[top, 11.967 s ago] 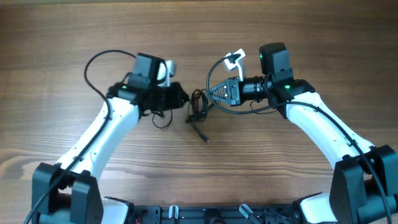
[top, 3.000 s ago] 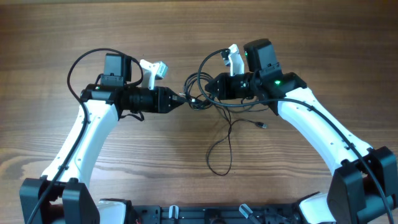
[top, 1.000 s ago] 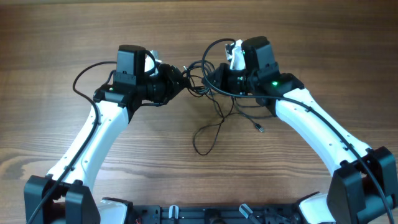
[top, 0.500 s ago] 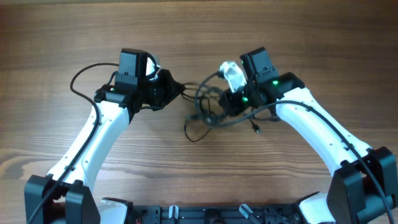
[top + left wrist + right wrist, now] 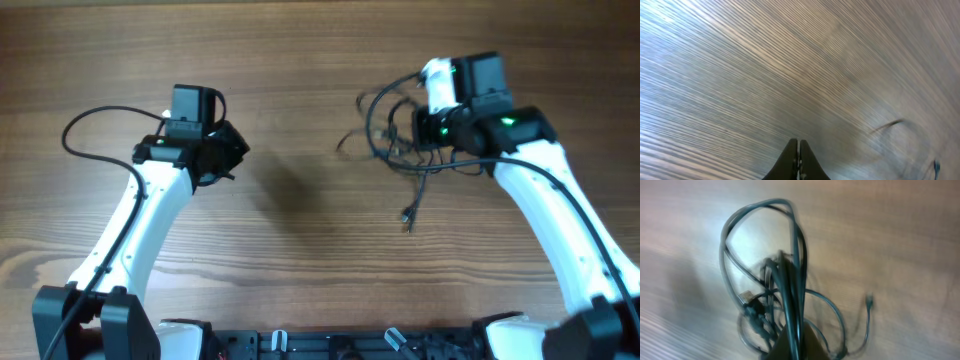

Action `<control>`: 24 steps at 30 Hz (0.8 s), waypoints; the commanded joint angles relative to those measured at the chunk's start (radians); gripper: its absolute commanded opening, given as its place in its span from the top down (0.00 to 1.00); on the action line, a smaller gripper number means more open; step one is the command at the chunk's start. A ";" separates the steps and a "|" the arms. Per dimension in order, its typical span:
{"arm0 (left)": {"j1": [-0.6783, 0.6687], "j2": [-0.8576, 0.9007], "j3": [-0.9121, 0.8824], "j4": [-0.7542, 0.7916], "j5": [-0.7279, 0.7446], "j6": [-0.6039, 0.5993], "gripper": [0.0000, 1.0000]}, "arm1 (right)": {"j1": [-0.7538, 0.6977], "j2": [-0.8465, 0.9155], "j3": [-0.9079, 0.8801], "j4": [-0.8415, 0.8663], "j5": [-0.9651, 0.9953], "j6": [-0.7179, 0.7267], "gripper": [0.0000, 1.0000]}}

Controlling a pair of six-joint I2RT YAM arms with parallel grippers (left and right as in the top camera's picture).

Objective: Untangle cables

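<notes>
- The right hand (image 5: pixel 792 342), jaws pinched tight, holds the cables (image 5: pixel 790 295) by several strands at once. The bundle sits right at its fingertips and fans out ahead of them in wide loops.
- The grip takes the tangle at its thick middle, seemingly so the loops and loose ends can hang free and show where they cross.
- One plug end (image 5: pixel 408 214) trails away from the right hand on the side nearer the arm's base, apart from the main loops. It looks like a strand that has come clear of the knot.
- The left hand (image 5: pixel 798 150) is closed with nothing between its fingers and hangs over bare table (image 5: pixel 320 60), well apart from the bundle. Its wrist view shows only a blurred bit of wire far ahead and off to one side.
- With all the cables in one hand and the other hand holding none, the wires cannot be drawn apart; by the look of it the bundle is knotted near the right hand's fingertips.
- The next move probably calls for the left hand to open and reach across for a single strand. The wires are far thinner than the fingers, so it could easily catch two at once.
</notes>
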 commanded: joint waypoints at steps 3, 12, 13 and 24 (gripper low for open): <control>0.020 -0.018 0.008 0.106 0.393 0.174 0.87 | 0.030 -0.013 0.034 0.061 -0.895 -0.260 0.95; 0.020 -0.018 0.008 0.274 1.049 0.289 0.57 | 0.030 0.013 0.034 0.070 -0.488 0.026 0.96; 0.020 -0.018 0.008 0.261 1.047 0.289 0.58 | 0.030 0.013 0.034 0.070 -0.446 0.055 0.96; -0.021 -0.016 0.008 0.206 0.970 0.177 0.44 | 0.031 0.013 0.034 0.123 -0.455 0.188 0.96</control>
